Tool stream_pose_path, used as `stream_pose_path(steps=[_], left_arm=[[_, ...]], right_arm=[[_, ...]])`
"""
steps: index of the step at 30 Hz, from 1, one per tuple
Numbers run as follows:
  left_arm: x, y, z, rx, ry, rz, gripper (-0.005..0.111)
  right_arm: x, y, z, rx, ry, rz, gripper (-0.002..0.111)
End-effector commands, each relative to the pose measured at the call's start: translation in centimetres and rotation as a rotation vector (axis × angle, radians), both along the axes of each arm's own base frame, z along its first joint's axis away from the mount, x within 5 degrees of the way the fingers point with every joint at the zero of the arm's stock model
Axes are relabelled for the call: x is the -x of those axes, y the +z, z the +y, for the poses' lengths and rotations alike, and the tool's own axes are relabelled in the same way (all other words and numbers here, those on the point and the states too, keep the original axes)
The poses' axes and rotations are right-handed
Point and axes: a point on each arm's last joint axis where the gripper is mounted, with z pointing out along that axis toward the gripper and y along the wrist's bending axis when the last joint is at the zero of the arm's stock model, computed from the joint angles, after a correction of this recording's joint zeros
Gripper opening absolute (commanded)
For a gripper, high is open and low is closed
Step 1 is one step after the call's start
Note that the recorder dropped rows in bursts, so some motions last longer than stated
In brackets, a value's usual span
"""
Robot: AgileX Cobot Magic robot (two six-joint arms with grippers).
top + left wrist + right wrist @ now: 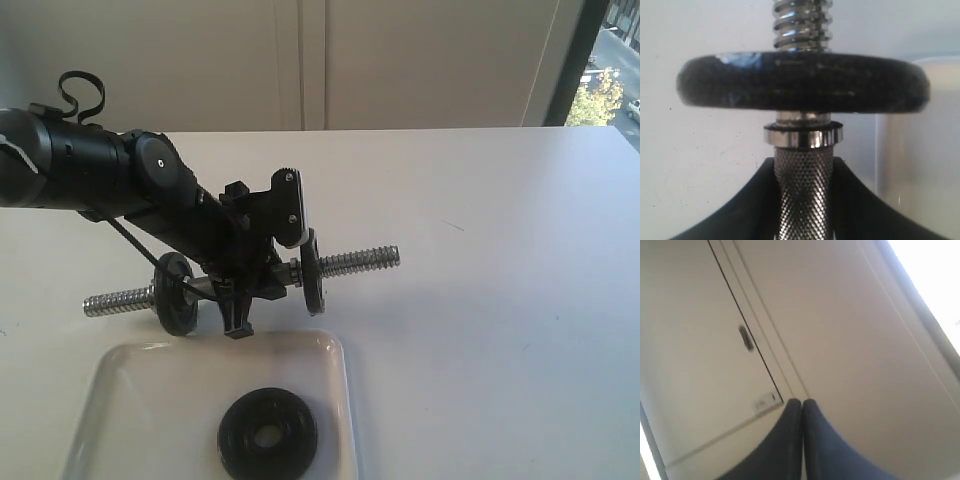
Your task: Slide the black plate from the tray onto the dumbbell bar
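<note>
The black plate (268, 433) lies flat in the translucent tray (130, 385) at the near edge of the white table. Behind the tray lies the dumbbell bar (355, 262), chrome with threaded ends and a small black disc near each end. My left gripper (238, 292) reaches down from the left and is shut on the bar's knurled middle (804, 195), its fingers (745, 210) pressed against both sides. One fitted black disc (802, 82) stretches across most of the left wrist view. My right gripper (802, 402) is shut on nothing, pointing at a wall; it is absent from the exterior view.
The white table (500, 300) stretches to the right of the bar and tray. A pale wall with panel seams stands behind it, and a window shows at the far right (605, 70).
</note>
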Motion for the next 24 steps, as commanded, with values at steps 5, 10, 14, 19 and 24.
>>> stream_pose_path(steps=[5,10,14,19,24], left_arm=[[-0.2,2.6,0.0,0.089,0.061,-0.060,0.000],[-0.2,2.6,0.0,0.089,0.061,-0.060,0.000],[-0.2,2.6,0.0,0.089,0.061,-0.060,0.000],[-0.2,2.6,0.0,0.089,0.061,-0.060,0.000],[-0.2,2.6,0.0,0.089,0.061,-0.060,0.000]], right_arm=[[-2.0,-1.4,0.9,-0.068,0.114,0.450,0.000],[-5.0,0.2,2.3,0.165,0.182,0.831,0.000],[-8.4,1.9,5.7,0.448,0.468,1.021,0.000],[-12.5,2.3,10.0,0.722,0.825,1.081,0.000],[-16.0,2.2,13.0,0.878,0.934,1.115,0.000]])
